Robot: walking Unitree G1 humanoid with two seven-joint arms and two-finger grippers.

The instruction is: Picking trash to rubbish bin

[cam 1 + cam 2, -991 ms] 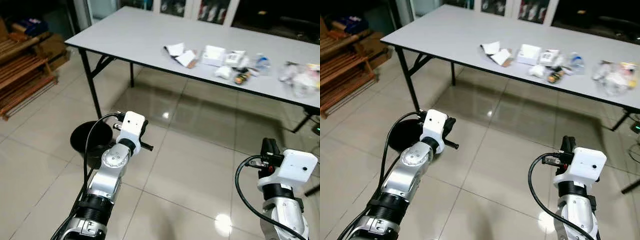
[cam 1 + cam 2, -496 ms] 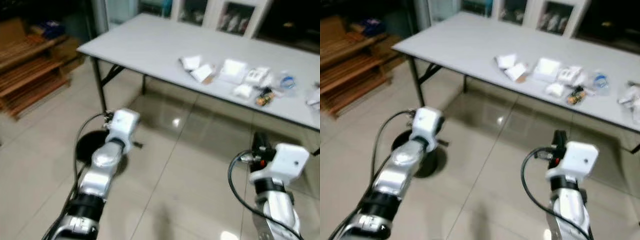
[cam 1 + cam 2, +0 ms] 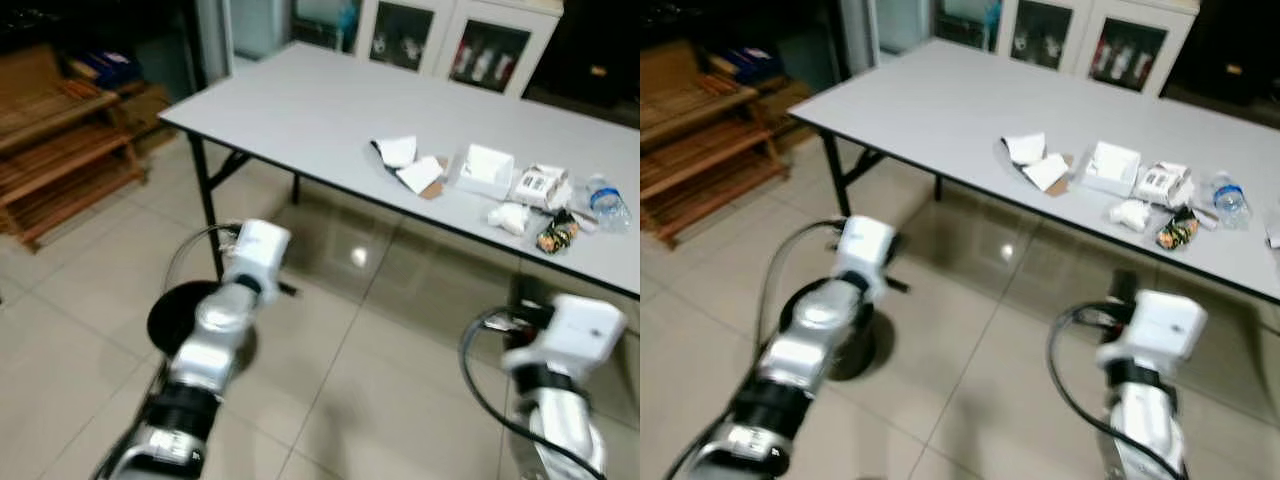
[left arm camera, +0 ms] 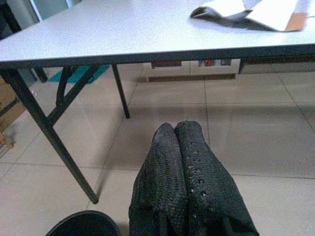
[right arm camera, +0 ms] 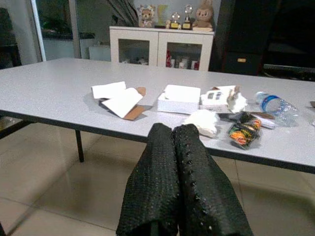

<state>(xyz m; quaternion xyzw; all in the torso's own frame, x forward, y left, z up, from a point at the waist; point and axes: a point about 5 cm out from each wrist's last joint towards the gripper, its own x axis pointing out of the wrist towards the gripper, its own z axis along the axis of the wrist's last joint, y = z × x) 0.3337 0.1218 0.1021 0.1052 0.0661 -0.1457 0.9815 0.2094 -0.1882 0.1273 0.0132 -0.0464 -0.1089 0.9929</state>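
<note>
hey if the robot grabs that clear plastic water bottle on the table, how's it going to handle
The water bottle lies on its side on the table, so a nudge would probably roll it. It looks thin, clear and mostly empty: likely light and apt to crumple or slip in a hand.

Glossy tiled floor, matt table

Trash is seen on a grey table, ahead of and below the right gripper, whose fingers are pressed together. Folded white card with a brown flap lies flat, leftmost. A white box sits beside it, then crumpled white paper, a colourful wrapper, and a clear bottle on its side. A black rubbish bin stands on the floor beneath the left gripper.
</note>
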